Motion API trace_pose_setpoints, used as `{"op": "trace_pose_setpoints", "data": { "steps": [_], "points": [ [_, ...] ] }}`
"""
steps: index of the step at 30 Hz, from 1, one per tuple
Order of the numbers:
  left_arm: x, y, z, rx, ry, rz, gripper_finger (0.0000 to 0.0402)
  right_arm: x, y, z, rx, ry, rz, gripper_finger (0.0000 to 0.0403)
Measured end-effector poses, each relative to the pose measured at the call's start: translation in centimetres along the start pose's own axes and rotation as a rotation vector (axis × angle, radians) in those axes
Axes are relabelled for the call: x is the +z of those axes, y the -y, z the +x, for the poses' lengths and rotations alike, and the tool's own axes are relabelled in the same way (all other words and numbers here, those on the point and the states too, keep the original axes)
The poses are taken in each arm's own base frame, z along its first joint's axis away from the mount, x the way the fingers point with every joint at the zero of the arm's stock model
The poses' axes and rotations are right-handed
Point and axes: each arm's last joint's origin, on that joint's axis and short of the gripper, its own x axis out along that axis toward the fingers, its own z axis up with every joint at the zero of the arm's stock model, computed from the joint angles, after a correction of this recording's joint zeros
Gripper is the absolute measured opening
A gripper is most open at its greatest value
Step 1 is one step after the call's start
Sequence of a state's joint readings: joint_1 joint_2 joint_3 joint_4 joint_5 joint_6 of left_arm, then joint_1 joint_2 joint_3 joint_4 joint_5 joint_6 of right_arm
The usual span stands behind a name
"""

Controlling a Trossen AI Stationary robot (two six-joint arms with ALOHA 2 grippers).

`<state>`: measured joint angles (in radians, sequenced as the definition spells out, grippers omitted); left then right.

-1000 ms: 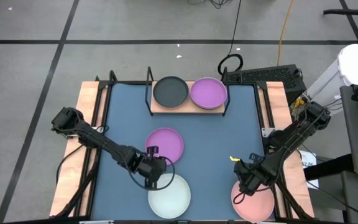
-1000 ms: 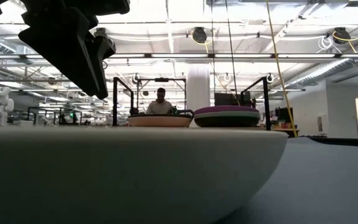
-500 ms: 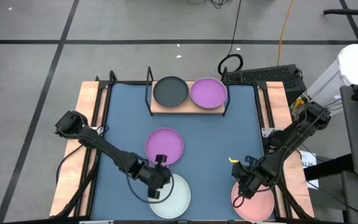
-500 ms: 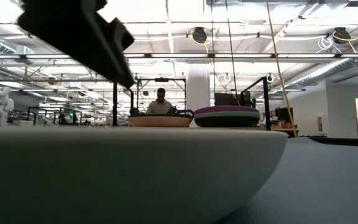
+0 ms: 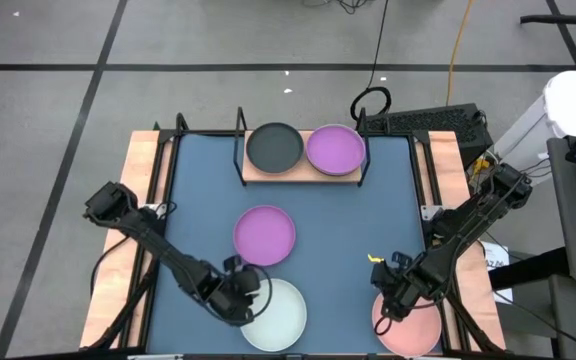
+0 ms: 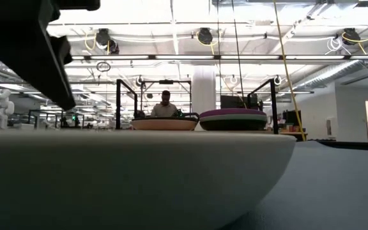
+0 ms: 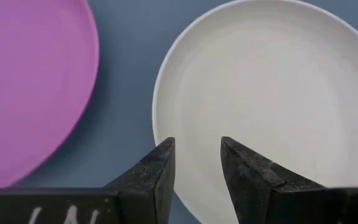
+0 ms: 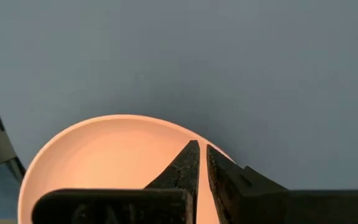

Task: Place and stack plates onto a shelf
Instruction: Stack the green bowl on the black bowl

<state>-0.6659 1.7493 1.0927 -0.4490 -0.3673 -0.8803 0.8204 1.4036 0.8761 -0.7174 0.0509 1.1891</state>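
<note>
Five plates show on the blue tabletop (image 5: 368,215): black (image 5: 274,147) and purple (image 5: 336,150) on the wooden shelf (image 5: 301,172), a second purple plate (image 5: 265,234) mid-table, a white plate (image 5: 274,313) and a pink plate (image 5: 408,322) at the near edge. Left gripper (image 7: 197,163) hangs narrowly parted over the white rim; right gripper (image 8: 202,163) is shut above the pink rim. Beyond: grey floor, ceiling lights, a seated person (image 6: 165,103). No legible writing.

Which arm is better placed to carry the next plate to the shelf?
Left, probably: the right end effector is shut above the pink plate's rim, while the left end effector hangs open over the white plate's rim.
</note>
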Motion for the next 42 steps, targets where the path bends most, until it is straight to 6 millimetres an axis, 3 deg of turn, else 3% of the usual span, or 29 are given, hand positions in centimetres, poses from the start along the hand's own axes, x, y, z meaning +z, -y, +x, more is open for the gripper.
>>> {"op": "trace_pose_setpoints", "data": {
  "steps": [11, 17, 33, 37, 42],
  "points": [
    [-1.3, -0.8, -0.5, 0.183, 0.035, -0.124, 0.0168, 0.0, -0.1, 0.0, 0.007, 0.003, -0.004, 0.0015],
    [-1.7, 0.2, -0.8, 0.122, 0.063, -0.122, 0.0168, 0.1, -0.1, 0.0, 0.013, 0.005, -0.003, 0.0015],
    [-4.0, 0.8, 3.2, 0.173, 0.015, -0.126, 0.0167, 0.1, -0.2, 0.0, 0.023, 0.01, -0.003, 0.0015],
    [-4.2, 0.9, 3.9, 0.18, 0.026, -0.103, 0.0128, 0.1, -0.2, 0.0, 0.023, 0.01, -0.003, 0.0015],
    [-3.6, 1.0, 3.6, 0.175, 0.067, -0.062, 0.0028, 0.1, -0.2, 0.0, 0.022, 0.014, -0.003, 0.0015]
  ]
}}
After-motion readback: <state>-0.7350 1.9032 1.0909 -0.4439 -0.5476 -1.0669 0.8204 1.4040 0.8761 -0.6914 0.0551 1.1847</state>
